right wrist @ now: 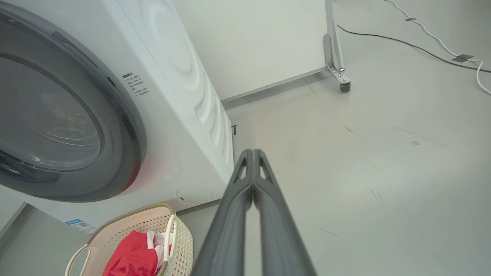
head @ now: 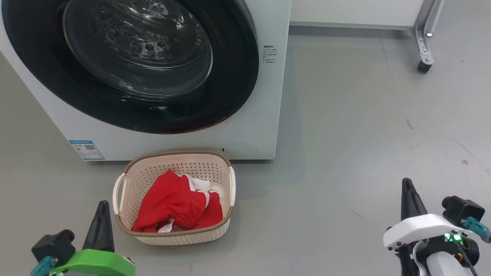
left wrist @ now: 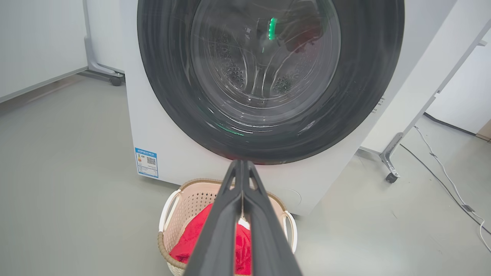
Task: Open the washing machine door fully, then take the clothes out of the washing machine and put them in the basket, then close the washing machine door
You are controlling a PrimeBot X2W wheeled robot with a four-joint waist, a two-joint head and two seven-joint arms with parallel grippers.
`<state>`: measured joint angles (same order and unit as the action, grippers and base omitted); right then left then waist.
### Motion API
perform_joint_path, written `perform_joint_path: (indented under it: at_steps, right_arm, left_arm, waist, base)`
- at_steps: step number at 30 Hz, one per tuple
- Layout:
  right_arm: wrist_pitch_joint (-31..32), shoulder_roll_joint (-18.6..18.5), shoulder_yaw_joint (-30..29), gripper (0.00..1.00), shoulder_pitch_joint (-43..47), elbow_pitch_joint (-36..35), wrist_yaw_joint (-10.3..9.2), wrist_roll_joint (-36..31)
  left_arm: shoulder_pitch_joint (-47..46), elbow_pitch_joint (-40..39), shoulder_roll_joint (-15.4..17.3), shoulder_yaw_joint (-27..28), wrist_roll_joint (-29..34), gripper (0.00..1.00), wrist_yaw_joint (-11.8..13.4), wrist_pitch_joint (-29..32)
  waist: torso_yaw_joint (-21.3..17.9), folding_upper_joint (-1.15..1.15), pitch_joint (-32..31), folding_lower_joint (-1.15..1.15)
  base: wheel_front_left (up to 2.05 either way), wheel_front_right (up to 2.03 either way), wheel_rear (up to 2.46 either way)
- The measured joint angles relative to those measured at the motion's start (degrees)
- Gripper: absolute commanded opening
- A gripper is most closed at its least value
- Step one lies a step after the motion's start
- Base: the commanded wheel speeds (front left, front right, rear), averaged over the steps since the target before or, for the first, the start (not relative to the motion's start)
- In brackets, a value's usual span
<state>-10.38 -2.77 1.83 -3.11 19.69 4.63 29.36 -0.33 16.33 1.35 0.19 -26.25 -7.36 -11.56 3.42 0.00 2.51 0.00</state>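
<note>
The white washing machine (head: 268,99) fills the upper left of the head view. Its round black-ringed glass door (head: 138,57) lies shut against the front. On the floor before it stands the cream basket (head: 174,234), holding red and white clothes (head: 172,207). My left gripper (head: 102,205) hovers at the lower left beside the basket, fingers pressed together and empty. At the lower right, well away from the basket, my right gripper (head: 406,184) is likewise shut on nothing. The left wrist view looks over its gripper (left wrist: 241,163) at the door (left wrist: 268,76) and basket (left wrist: 180,199). The right wrist view has its gripper (right wrist: 252,151), the machine (right wrist: 172,96) and the basket (right wrist: 126,226).
A white panel on a metal leg with a caster (head: 424,67) stands at the back right. Cables (right wrist: 441,46) trail over the grey floor farther right. Open floor (head: 345,153) lies to the right of the machine and basket.
</note>
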Motion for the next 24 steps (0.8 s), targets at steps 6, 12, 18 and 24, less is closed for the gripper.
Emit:
perform_joint_path:
  at_steps: [6, 12, 18, 24]
  right_arm:
    - [1.29, 0.08, -0.98, 0.00, -0.03, 0.01, 0.02, 3.98]
    - [2.86, 0.20, -1.76, 0.00, -0.19, -0.01, 0.30, 8.15]
    - [4.11, 0.24, -2.55, 0.00, -0.24, -0.07, 0.35, 12.56]
    - [5.31, 0.30, -3.32, 0.00, -0.26, -0.24, 0.62, 16.91]
  left_arm:
    - [-0.02, 0.00, 0.00, 0.18, -4.67, 0.00, 0.00, 1.49]
    - [-0.09, 0.00, 0.00, 0.69, -8.86, 0.00, 0.00, 2.87]
    - [-0.27, -0.01, 0.00, 1.23, -13.23, 0.00, 0.00, 4.03]
    - [-0.60, -0.02, 0.01, 1.52, -17.94, 0.00, 0.00, 5.43]
  waist:
    - [-0.24, 0.00, -0.17, 0.00]
    - [-0.48, 0.00, -0.34, 0.00]
    - [-0.72, 0.00, -0.51, 0.00]
    - [-0.97, 0.00, -0.68, 0.00]
  base:
    - [0.00, 0.00, 0.00]
    - [0.00, 0.00, 0.00]
    - [0.00, 0.00, 0.00]
    - [0.00, 0.00, 0.00]
